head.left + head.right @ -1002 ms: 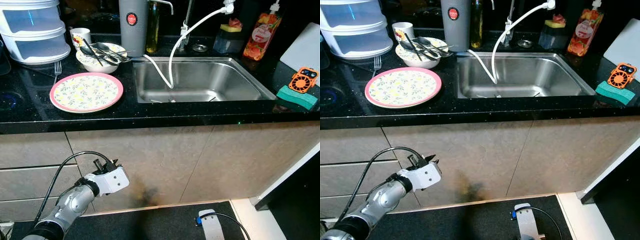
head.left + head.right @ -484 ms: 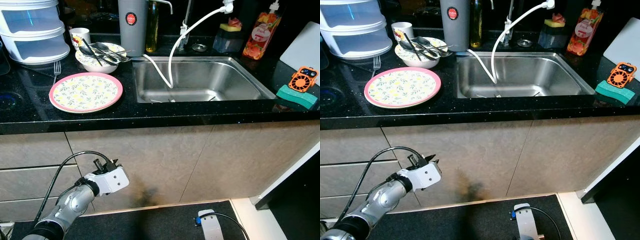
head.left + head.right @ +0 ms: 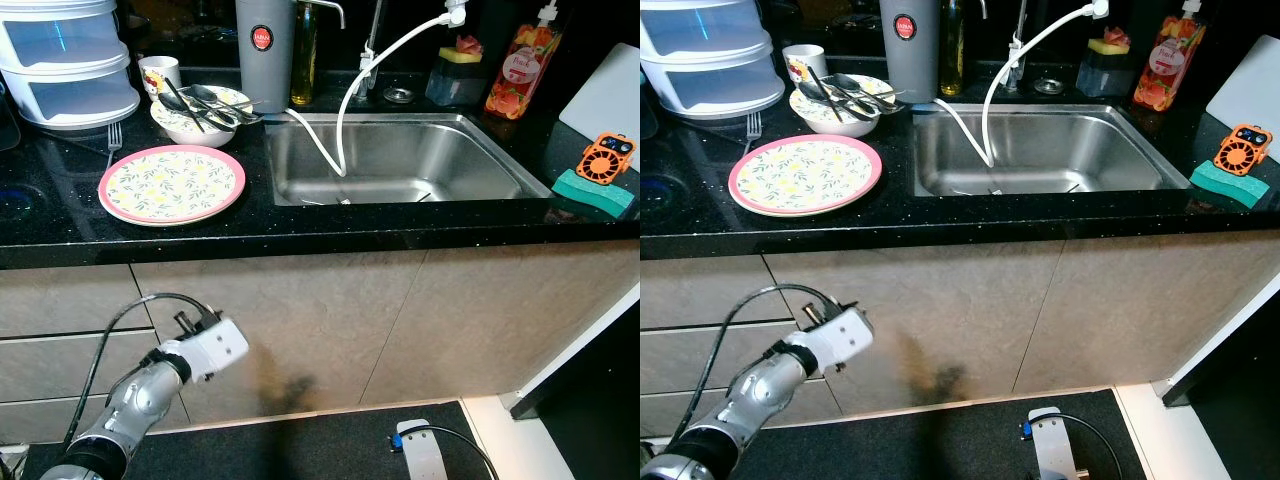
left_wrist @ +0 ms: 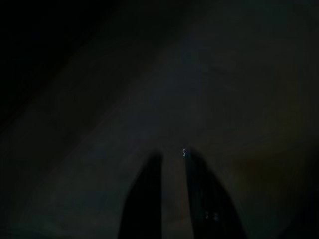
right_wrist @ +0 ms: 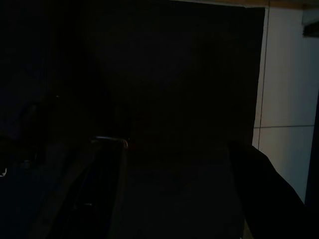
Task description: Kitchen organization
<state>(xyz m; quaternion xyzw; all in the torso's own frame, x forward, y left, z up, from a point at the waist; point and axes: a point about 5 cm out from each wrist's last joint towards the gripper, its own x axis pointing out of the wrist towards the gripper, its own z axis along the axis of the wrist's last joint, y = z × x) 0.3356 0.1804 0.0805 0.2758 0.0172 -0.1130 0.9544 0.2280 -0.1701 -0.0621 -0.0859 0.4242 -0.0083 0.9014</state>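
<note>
The pink-rimmed round plate with a yellow floral pattern (image 3: pixel 172 184) lies flat on the black speckled countertop (image 3: pixel 300 225), just left of the stainless steel sink (image 3: pixel 395 160), with a white bowl of dark cutlery (image 3: pixel 202 112) behind it. The left gripper (image 4: pixel 172 172), fingers nearly pressed together, is held low before the beige cabinet front (image 3: pixel 330 320). It should probably be raised clear of the counter edge before the plate is approached. The right gripper (image 5: pixel 174 194), fingers spread, hangs idle.
</note>
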